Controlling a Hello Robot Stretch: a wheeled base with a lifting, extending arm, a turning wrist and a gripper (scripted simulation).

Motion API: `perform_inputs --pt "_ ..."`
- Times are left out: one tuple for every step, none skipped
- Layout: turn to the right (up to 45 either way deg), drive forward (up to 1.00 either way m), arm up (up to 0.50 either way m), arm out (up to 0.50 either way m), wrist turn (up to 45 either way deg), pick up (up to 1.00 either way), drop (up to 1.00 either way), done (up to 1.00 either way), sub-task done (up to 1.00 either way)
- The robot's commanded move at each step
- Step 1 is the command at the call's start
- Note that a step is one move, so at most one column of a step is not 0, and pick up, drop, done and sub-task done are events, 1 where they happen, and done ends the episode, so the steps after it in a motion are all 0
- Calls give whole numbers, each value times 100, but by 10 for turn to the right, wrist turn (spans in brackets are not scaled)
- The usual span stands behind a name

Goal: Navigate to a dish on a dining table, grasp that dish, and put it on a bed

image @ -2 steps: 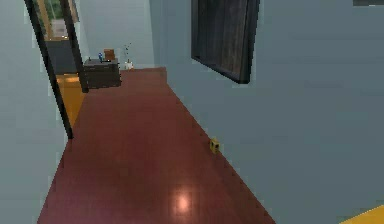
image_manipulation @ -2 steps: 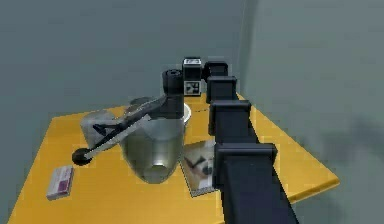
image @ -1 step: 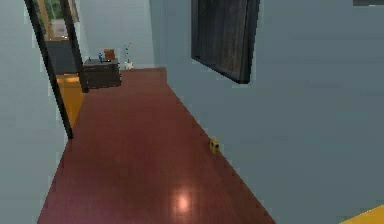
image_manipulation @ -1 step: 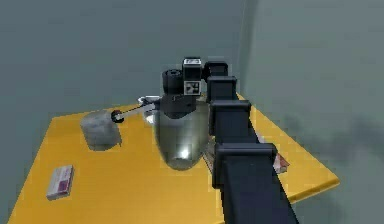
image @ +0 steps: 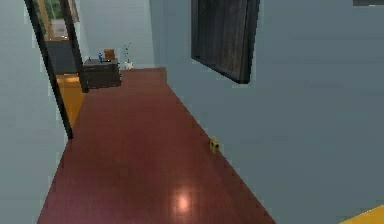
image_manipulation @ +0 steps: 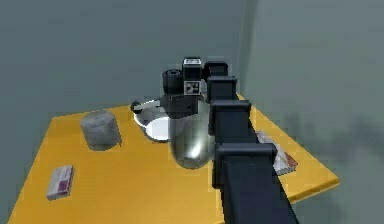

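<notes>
Arm (image_manipulation: 245, 170) reaching out across yellow desk (image_manipulation: 60, 150). Pincer (image_manipulation: 148, 108) showing just above white dish (image_manipulation: 158, 129) in arm side view; touching or not, holding anything or not, cannot tell. Grey cup (image_manipulation: 100, 130) sitting farther left, silver vessel (image_manipulation: 190, 145) right of dish.

Ahead along floor (image: 150, 150); sideways over table (image_manipulation: 130, 175)

Arm (image_manipulation: 245, 165) reaches over white dish (image_manipulation: 157, 128) on yellow table (image_manipulation: 120, 178).

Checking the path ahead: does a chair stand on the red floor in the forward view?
No: the red floor is bare down its middle; a small yellow thing sits by the wall.
</notes>
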Motion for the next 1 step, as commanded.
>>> perform_inputs --pt "0 0 0 0 30 0 0 0 0"
